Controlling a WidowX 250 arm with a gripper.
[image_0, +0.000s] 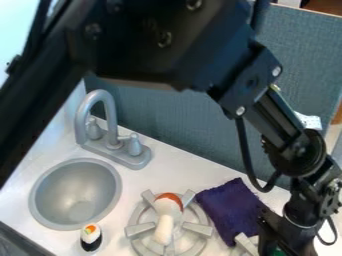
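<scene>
Cloth (230, 207), purple: between round burner (139, 229) and gripper (279, 244); green item (278, 252) at gripper, whether clamped cannot tell.

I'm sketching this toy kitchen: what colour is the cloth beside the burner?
The cloth is dark purple, seen best in the camera view.
</scene>
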